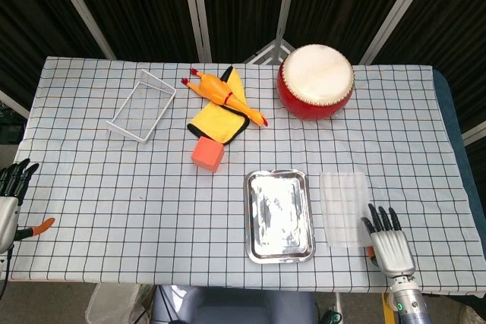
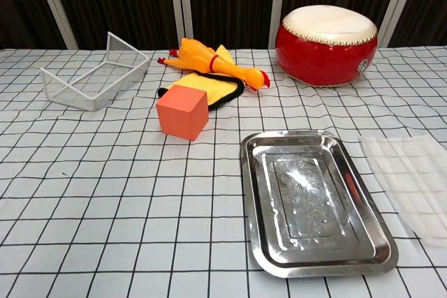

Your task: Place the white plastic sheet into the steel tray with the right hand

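Observation:
The white plastic sheet (image 1: 343, 206) lies flat on the checked cloth just right of the steel tray (image 1: 247, 218), which holds nothing. In the chest view the sheet (image 2: 412, 179) runs off the right edge beside the tray (image 2: 246, 172). My right hand (image 1: 389, 239) lies palm down at the table's near edge with its fingers spread, the fingertips (image 1: 367, 223) at the sheet's near right corner; whether they touch it I cannot tell. My left hand (image 1: 9, 191) hangs off the table's left edge, fingers apart and holding nothing. Neither hand shows in the chest view.
A red drum (image 1: 315, 81) stands at the back right. A rubber chicken (image 1: 224, 96) lies on a yellow cloth (image 1: 216, 123), with an orange cube (image 1: 207, 154) in front of them. A white wire basket (image 1: 159, 81) sits at the back left.

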{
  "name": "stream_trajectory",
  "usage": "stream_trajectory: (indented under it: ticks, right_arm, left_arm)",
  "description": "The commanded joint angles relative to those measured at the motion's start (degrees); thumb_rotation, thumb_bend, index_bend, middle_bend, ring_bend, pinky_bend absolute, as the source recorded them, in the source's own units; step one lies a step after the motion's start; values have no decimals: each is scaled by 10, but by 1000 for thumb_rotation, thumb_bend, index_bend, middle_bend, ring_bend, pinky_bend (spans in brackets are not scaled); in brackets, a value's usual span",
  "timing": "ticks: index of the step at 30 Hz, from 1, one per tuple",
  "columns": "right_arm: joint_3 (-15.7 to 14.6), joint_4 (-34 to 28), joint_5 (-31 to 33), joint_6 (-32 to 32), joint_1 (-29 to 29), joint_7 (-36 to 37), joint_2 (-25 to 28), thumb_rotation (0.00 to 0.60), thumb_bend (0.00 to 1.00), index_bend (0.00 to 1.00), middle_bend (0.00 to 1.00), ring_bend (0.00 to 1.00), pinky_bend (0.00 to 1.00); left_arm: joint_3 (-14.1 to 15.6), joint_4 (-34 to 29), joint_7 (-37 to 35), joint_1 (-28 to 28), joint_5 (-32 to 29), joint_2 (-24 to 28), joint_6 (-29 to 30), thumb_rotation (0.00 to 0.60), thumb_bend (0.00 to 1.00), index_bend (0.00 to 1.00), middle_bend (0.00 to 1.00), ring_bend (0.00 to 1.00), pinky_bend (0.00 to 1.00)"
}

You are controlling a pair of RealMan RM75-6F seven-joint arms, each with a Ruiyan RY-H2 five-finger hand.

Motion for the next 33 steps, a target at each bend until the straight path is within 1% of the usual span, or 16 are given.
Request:
stream_trajectory:
  ticks: [1,2,5,11,16,17,20,23,25,29,33]
  right_arm:
    - [1,11,-15,10,3,29,-7,600,486,584,152,0,0]
    - [1,14,-19,13,3,37,-9,600,502,622,171,0,0]
    - [1,25,-34,24,5,56,-13,600,533,680,201,0,0]
    - [0,31,-58,46,7,89,-13,600,542,689,208,0,0]
    - [7,7,-78,73,9,113,-1,600,543,688,208,0,0]
    - [10,-5,-85,82,11,120,2,600,543,689,208,0,0]
    - [15,-67,-114,117,12,155,18,600,543,691,208,0,0]
    - [9,-134,-153,144,13,175,35,600,544,697,208,0,0]
    - [2,-161,-180,155,14,173,42,600,548,699,208,0,0]
    - [-16,-203,-235,166,16,167,50,600,548,699,208,0,0]
    - [-39,-218,-265,166,15,178,54,600,549,699,208,0,0]
  left_arm:
    - [1,0,1,0,-1,0,-1,600,0,0,0,0,0]
    - [1,-1,2,1,-1,1,-1,600,0,0,0,0,0]
    - [1,-2,3,1,-2,1,-2,600,0,0,0,0,0]
    - [1,-3,3,0,-2,1,-3,600,0,0,0,0,0]
    - [1,-2,2,0,-1,1,-2,600,0,0,0,0,0]
    - [1,-2,2,0,-1,1,-1,600,0,0,0,0,0]
    - [0,-2,0,1,-2,2,0,600,0,0,0,0,0]
    - [-1,-1,-2,1,-4,2,0,600,0,0,0,0,0]
    - [-1,-1,-2,1,-4,2,-1,600,0,0,0,0,0]
    - [0,-1,-2,1,-3,2,0,600,0,0,0,0,0]
    - [0,-1,-5,1,-4,3,-2,600,0,0,0,0,0]
